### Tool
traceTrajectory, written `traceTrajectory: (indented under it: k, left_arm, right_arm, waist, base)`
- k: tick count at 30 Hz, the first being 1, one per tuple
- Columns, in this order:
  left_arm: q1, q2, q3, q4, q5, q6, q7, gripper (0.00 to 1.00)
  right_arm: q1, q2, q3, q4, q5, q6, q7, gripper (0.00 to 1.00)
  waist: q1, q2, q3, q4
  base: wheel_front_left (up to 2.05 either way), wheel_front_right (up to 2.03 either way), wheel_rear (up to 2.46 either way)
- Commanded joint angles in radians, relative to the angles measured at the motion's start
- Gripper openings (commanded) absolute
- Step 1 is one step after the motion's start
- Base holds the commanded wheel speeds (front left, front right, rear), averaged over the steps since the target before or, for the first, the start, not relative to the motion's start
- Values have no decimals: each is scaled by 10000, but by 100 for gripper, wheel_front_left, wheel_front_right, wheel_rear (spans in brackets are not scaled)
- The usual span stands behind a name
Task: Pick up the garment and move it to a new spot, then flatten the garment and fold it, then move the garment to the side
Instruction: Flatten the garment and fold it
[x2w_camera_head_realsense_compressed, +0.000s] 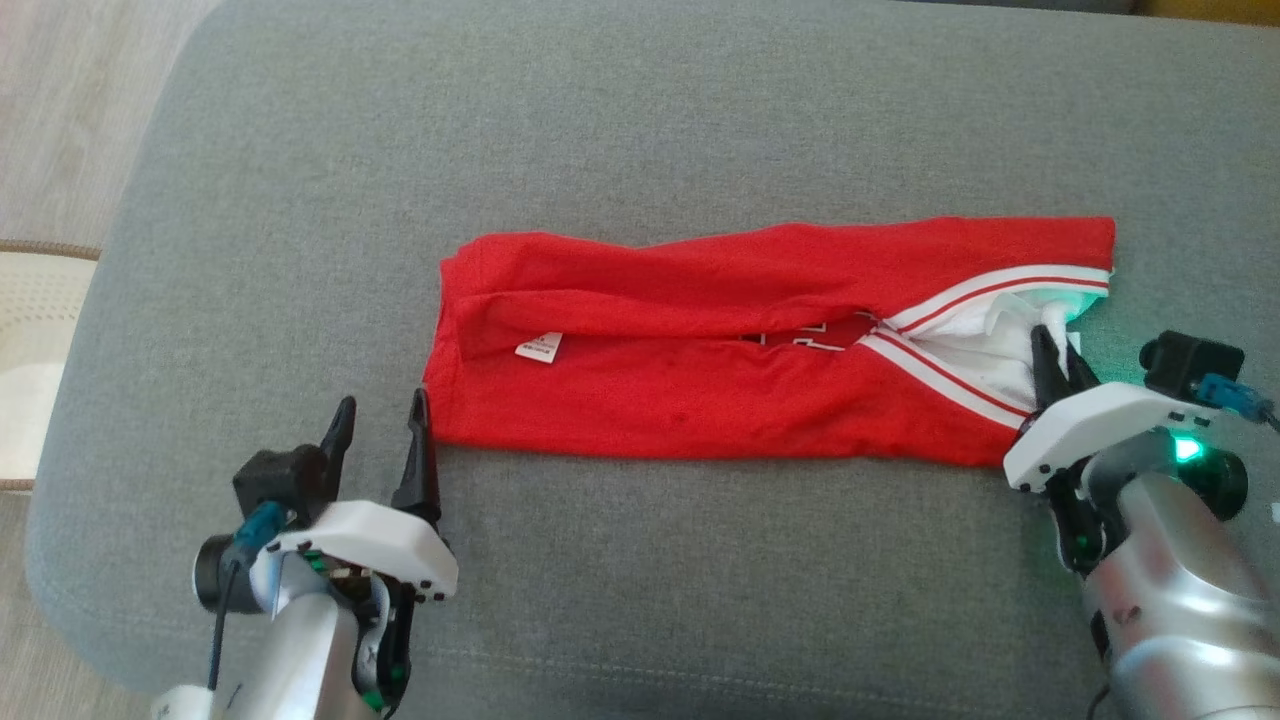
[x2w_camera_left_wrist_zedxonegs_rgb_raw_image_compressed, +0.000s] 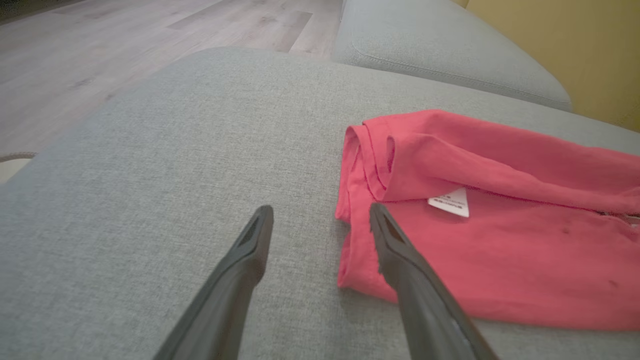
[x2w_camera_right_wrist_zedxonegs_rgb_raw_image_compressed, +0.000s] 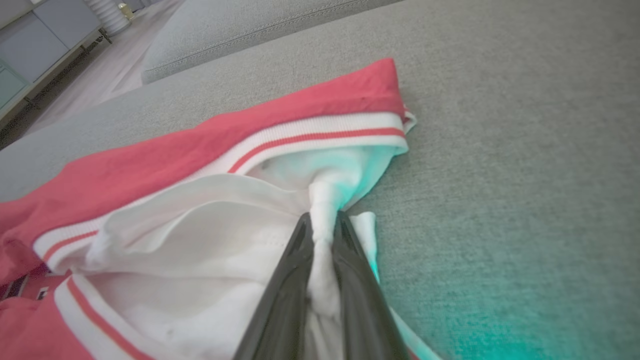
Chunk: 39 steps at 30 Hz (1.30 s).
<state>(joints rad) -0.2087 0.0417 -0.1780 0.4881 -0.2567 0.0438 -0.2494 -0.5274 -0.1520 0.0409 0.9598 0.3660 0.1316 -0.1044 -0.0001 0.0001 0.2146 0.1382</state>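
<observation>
Garment (x2w_camera_head_realsense_compressed: 700, 400) lies on the cushion (x2w_camera_head_realsense_compressed: 640, 120); right tool (x2w_camera_right_wrist_zedxonegs_rgb_raw_image_compressed: 323, 220) pinches its white lining (x2w_camera_right_wrist_zedxonegs_rgb_raw_image_compressed: 200, 225) (clearest from the wrist); left tool (x2w_camera_head_realsense_compressed: 384, 400) gapes.

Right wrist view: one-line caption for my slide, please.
Right gripper, jaws shut on a bunched white fold of the red garment on the grey cushion.

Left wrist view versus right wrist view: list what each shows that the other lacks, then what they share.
Left wrist view, not the right: the left gripper, open, its fingers apart above the cushion; a white label; a yellow wall.
Right wrist view, not the left: the right gripper, shut on bunched white lining; the white-and-red striped trim; grey cabinets.
Both: the red garment lying on the grey cushion, with a second cushion behind it.
</observation>
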Motion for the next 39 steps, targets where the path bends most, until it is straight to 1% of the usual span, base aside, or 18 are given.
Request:
traceTrajectory:
  k: [1,5,8,13,15,18,23,24,27,34,39]
  left_arm:
    - [-182,87,209,-276,-60,10,-124,100]
    - [-177,87,23,-263,-115,40,-124,100]
    - [-121,86,-97,-240,-123,36,-124,100]
    - [-97,86,-105,-127,-131,42,-124,100]
    - [-88,86,-103,-115,-140,29,-124,100]
    - [-52,86,-143,-131,-180,32,-124,100]
    - [99,86,-281,-81,-256,3,-124,100]
    - [141,86,-335,-40,-251,-4,-124,100]
    - [196,86,-452,-28,-252,-20,-124,100]
    - [174,86,-906,-94,-332,-43,-124,100]
    - [48,86,-1425,-130,-467,-39,-124,100]
  right_arm:
    - [127,279,323,96,153,-9,-3,0]
    - [13,103,-13,114,336,-9,-621,0]
    - [-132,-214,-422,141,311,-9,-1052,0]
    - [-365,-643,-958,5,89,-9,-1371,0]
    - [-412,-685,-1082,-172,22,-9,-1437,0]
    - [-409,-616,-1006,-459,-97,-9,-1480,0]
    - [-173,-32,-115,-1421,-173,-9,-1494,0]
    - [-11,207,384,-1803,-57,-9,-1328,0]
    - [295,462,1238,-2430,228,-9,-972,0]
    - [847,810,3188,-3744,1034,-9,-142,0]
    - [716,955,3992,-3891,1388,-9,-8,0]
  waist:
    - [1,-1,-55,-24]
    - [1,-1,-160,-104]
    - [1,-1,-245,-191]
    - [1,-1,-380,-347]
    - [1,-1,-442,-408]
    - [1,-1,-510,-461]
    - [1,-1,-722,-533]
    - [1,-1,-828,-501]
    - [1,-1,-969,-337]
    - [1,-1,-1070,429]
    - [1,-1,-1045,1158]
  base:
    - [0,0,0]
    - [0,0,0]
    - [0,0,0]
    - [0,0,0]
    - [0,0,0]
    - [0,0,0]
    - [0,0,0]
    - [0,0,0]
    - [0,0,0]
    - [0,0,0]
    - [0,0,0]
